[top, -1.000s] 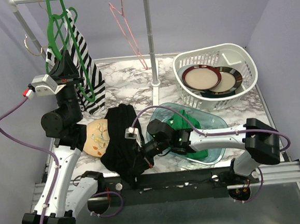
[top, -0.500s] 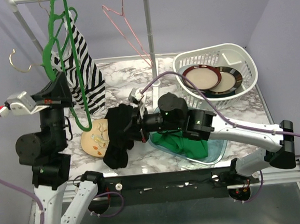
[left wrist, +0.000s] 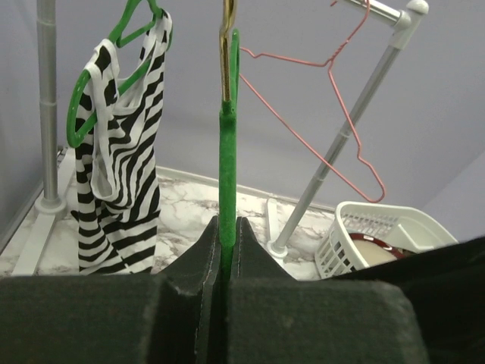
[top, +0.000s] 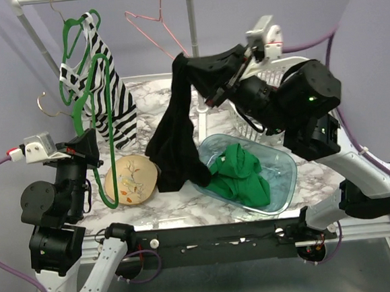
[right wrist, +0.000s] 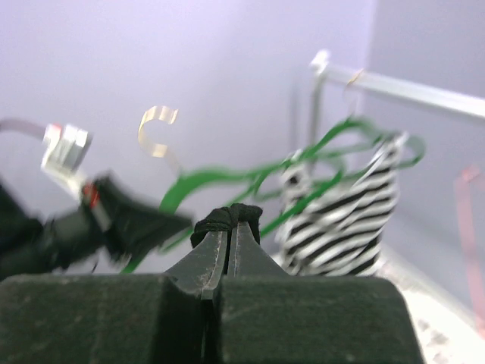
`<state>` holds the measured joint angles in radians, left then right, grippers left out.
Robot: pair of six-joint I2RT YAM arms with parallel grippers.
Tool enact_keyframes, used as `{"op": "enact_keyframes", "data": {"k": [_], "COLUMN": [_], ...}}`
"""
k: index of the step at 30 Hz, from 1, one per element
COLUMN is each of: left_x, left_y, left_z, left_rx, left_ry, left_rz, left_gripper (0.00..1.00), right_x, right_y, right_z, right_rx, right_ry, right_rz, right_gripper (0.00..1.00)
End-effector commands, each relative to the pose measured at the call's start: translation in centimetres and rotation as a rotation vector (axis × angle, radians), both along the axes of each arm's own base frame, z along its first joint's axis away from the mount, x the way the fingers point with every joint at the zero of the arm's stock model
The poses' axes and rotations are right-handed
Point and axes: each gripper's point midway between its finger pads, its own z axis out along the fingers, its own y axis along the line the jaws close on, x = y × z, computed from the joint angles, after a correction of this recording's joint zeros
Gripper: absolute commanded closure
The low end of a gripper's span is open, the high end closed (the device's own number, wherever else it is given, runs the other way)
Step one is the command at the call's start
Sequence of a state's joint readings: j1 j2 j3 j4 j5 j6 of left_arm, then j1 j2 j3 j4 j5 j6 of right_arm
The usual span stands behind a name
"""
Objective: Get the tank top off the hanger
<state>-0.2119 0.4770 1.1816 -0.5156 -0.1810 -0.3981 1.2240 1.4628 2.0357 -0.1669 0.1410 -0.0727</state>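
**Black top's off the hanger, we reckon**

Far left of the clear plastic tub [top: 284, 179], our left gripper [left wrist: 226, 227] is pinched tight on the green plastic hanger with the brass hook [left wrist: 227, 152]. A second ago the black tank top [top: 174, 141] was bunched on the table at the tub's left edge. Now it dangles above that edge, clear of the hanger, so the job looks basically done. Up over the tub, the right gripper [right wrist: 229, 227] is clamped on a fold of it. Behind the tub are a hanging black-and-white striped top [top: 110, 92], a pink wire hanger [top: 146, 20] and the rack's metal post [top: 195, 58]. That post sits close behind the lifted cloth and could snag it.
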Motion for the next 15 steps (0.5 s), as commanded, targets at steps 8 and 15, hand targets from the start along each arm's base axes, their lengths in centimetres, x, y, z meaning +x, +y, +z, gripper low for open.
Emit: {"op": "enact_keyframes", "data": {"k": [8,15], "left_x": [-0.9,-1.1], "left_y": [-0.6,-0.6], "left_z": [0.8,1.3], "left_rx": [0.02,0.019], "left_ry": [-0.016,-0.026], "left_rz": [-0.044,-0.043], "left_gripper": [1.0,1.0], "right_x": [2.6,1.1], "right_y": [-15.3,-19.9], "right_z": [17.3,19.8], "right_rx": [0.413,0.495], "right_ry": [-0.458,-0.634], "right_rz": [-0.649,-0.737], "right_gripper": [0.99,0.99]}}
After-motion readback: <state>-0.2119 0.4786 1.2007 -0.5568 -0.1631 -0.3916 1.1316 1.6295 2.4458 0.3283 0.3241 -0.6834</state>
